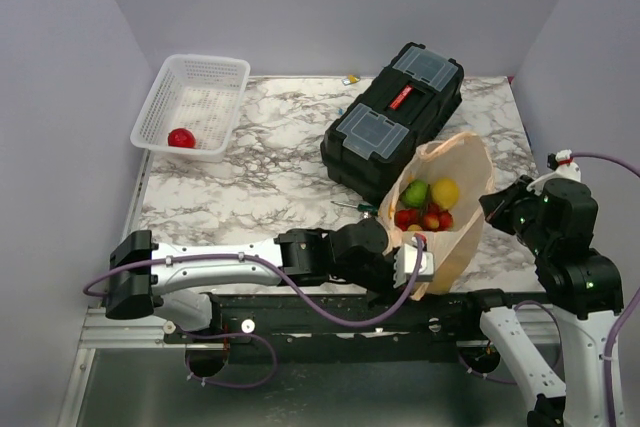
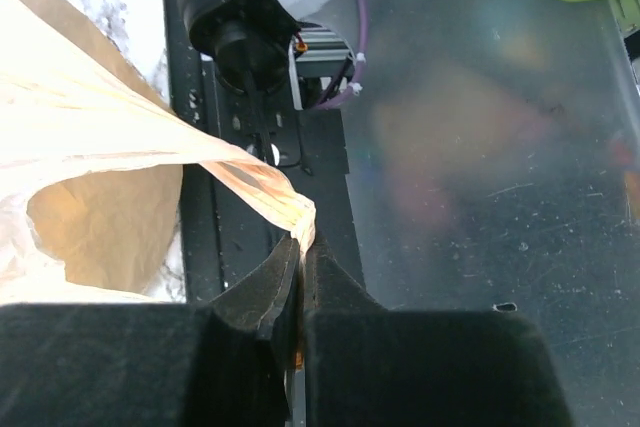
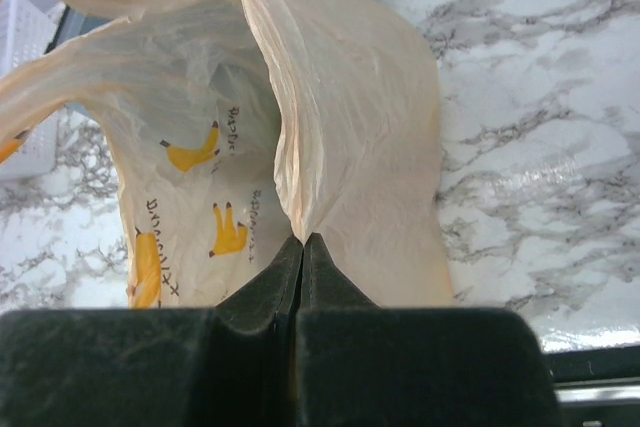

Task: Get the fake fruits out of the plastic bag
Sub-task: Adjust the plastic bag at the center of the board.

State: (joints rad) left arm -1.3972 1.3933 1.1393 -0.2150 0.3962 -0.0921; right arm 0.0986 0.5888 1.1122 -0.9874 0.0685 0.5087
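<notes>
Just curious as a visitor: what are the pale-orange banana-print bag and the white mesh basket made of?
The pale-orange bag: thin plastic film, it seems; translucent, finely crinkled, slightly glossy. The white mesh basket: probably rigid moulded plastic; uniform matte lattice walls.

White mesh basket (image 1: 205,97), black toolbox (image 1: 395,117), marble table (image 1: 270,177)

Pale-orange plastic bag (image 1: 465,162) mouth open, banana print; green, yellow, red fake fruits (image 1: 432,215) inside, perhaps five
</notes>
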